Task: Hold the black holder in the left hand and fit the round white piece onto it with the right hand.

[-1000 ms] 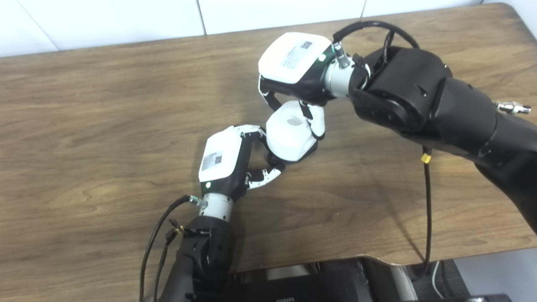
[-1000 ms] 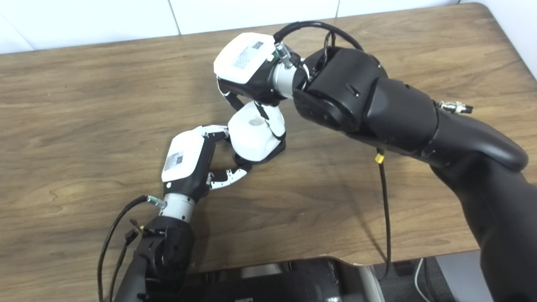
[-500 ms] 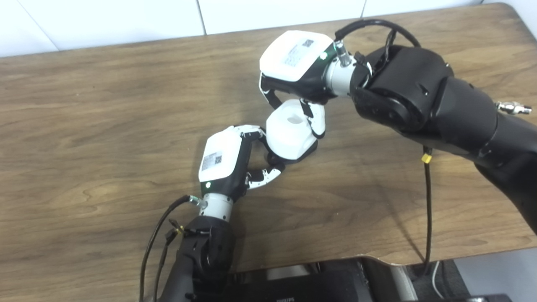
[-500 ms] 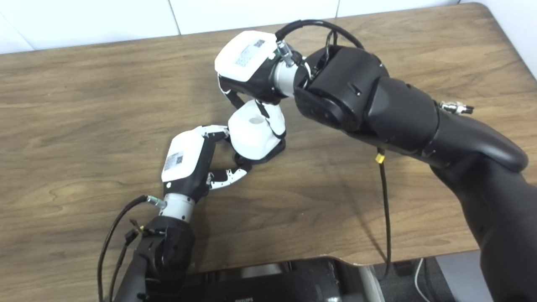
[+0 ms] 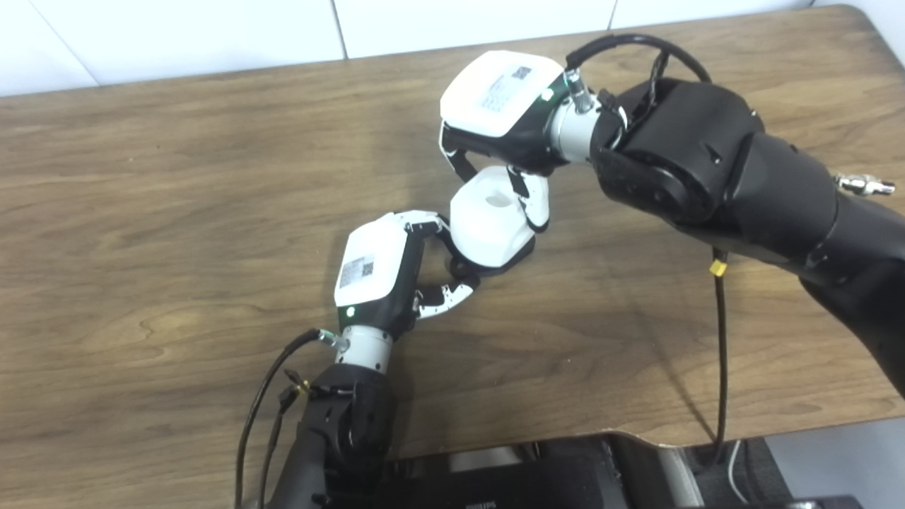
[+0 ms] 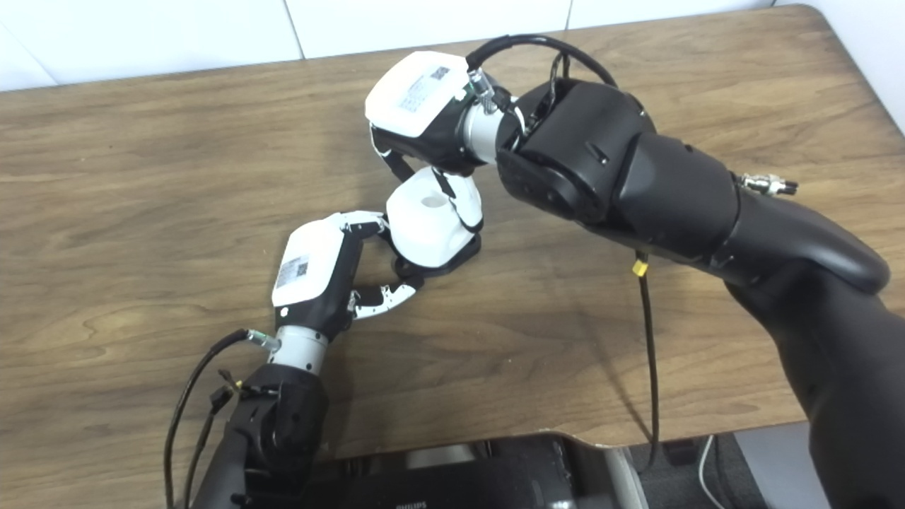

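Observation:
The round white piece (image 5: 488,223) sits on top of the black holder (image 5: 503,260), of which only the dark lower rim shows on the table. My right hand (image 5: 498,113) reaches down from above, its fingers closed around the white piece. My left hand (image 5: 382,272) is at the holder's left side, fingers curled around its base, with the thumb lying on the table below it. The same group shows in the right eye view, with the white piece (image 6: 428,223) between both hands.
The wooden table (image 5: 177,184) spreads around the hands. A black cable (image 5: 721,339) hangs from my right arm over the table's front edge. A dark device (image 5: 495,481) sits below the front edge. A white wall runs along the back.
My right hand has shifted slightly up and to the right with the white piece. My left hand has not moved.

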You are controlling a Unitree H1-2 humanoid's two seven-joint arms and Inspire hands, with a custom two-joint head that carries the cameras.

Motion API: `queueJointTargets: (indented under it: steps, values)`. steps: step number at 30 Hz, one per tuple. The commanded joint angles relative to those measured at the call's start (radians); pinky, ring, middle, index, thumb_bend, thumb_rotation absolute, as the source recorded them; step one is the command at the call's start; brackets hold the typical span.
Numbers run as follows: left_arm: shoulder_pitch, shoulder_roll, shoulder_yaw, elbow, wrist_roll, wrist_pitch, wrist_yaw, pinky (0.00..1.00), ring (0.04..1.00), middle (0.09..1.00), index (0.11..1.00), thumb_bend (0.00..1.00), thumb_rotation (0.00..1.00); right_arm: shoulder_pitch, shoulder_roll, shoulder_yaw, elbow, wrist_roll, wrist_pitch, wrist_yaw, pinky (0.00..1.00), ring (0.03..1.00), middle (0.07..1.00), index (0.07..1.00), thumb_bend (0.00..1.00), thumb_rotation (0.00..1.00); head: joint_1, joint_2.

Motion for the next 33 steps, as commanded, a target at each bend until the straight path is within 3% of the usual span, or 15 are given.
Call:
queueJointTargets:
  steps: [1,33]
  values:
    - [-0.022,-0.01,0.001,-0.028,0.007,-0.018,0.019,0.87,0.806,0.746,0.483,0.52,0.05,-0.022,-0.002,-0.017,0.006,-0.021,0.028,0.104,0.64,0.839,0.745,0.482,0.52,0.14,-0.001,0.0]
    - [-0.021,-0.012,0.0,-0.033,0.01,-0.016,0.017,0.87,0.809,0.747,0.483,0.52,0.06,0.037,0.029,-0.031,0.002,-0.058,0.028,0.104,0.65,0.877,0.759,0.482,0.52,0.13,0.001,0.004]
